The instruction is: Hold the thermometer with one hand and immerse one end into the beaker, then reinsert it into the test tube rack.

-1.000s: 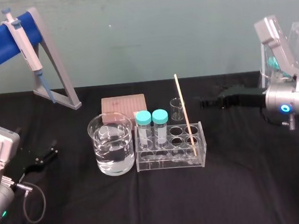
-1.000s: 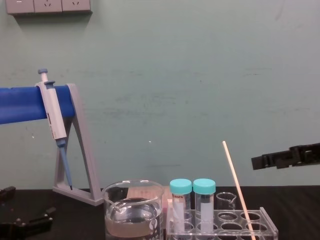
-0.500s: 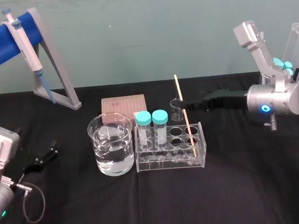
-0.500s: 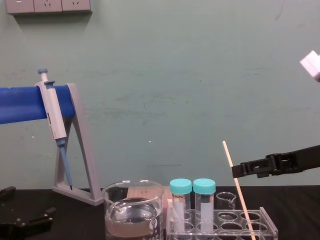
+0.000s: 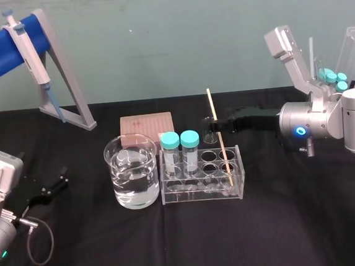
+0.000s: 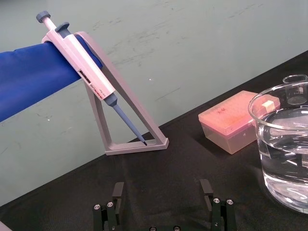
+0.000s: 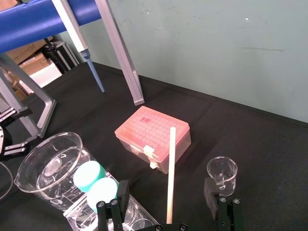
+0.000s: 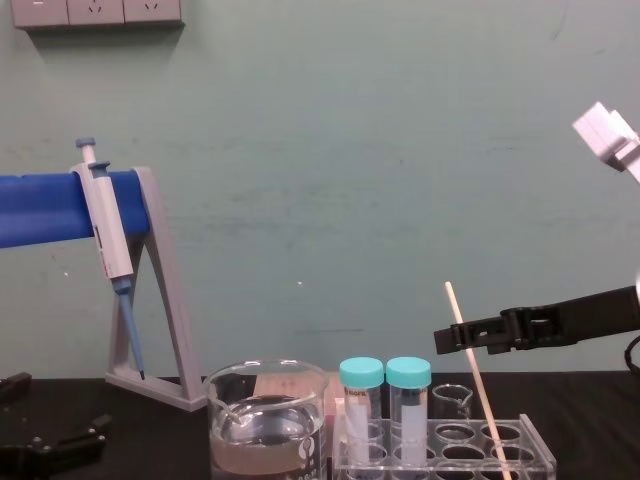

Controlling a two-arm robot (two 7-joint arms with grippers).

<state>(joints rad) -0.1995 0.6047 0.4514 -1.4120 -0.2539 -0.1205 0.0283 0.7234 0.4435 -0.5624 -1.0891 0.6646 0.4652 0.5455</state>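
The right gripper (image 5: 217, 127) is open, with one finger on each side of the thermometer (image 5: 220, 140), not squeezing it yet. The thermometer stands tall, leaning a bit, in the test tube rack (image 5: 202, 192). The left gripper (image 5: 52, 184) rests open, far off to the left.

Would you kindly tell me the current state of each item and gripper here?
thermometer, leaning in the test tube rack, not gripped.
right gripper, open, fingers straddling the thermometer.
left gripper, open, parked low on the robot's left.
beaker, upright, partly filled with clear liquid.
test tube rack, holding two capped tubes and the thermometer.
pipette, hanging on its stand.
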